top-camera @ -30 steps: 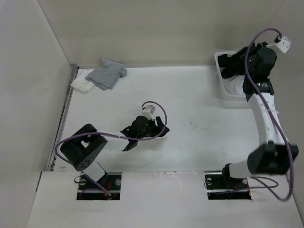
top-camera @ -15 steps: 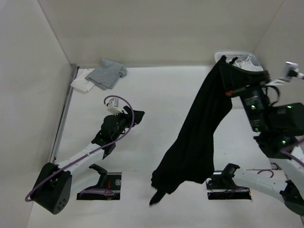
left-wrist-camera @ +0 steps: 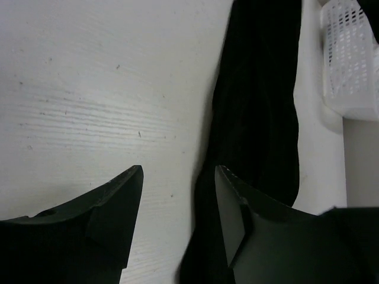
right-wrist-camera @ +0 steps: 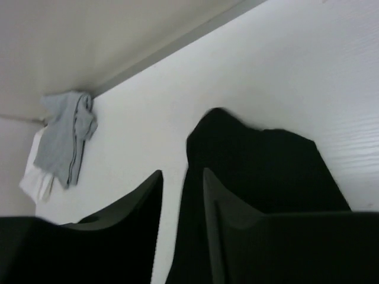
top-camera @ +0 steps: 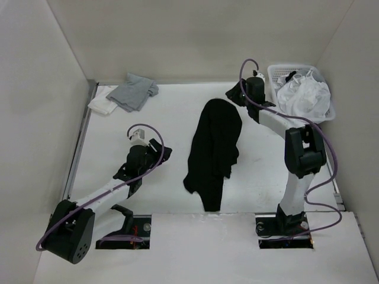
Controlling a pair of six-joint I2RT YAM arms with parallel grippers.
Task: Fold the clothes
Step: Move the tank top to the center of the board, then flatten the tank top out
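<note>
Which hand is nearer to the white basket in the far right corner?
Right. The right hand is just left of the basket, at the far end of the black T-shirt; the left hand is beyond that T-shirt, much farther off.

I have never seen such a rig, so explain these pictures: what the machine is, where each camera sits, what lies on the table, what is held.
Two robot arms, left arm and right arm, are bolted at the near edge of a white table. One picture looks down from above; the other two come from wrist cameras. A black T-shirt lies bunched mid-table. A grey garment lies far left; a basket far right holds white garments. The left pincer and right pincer are open, holding nothing.
</note>
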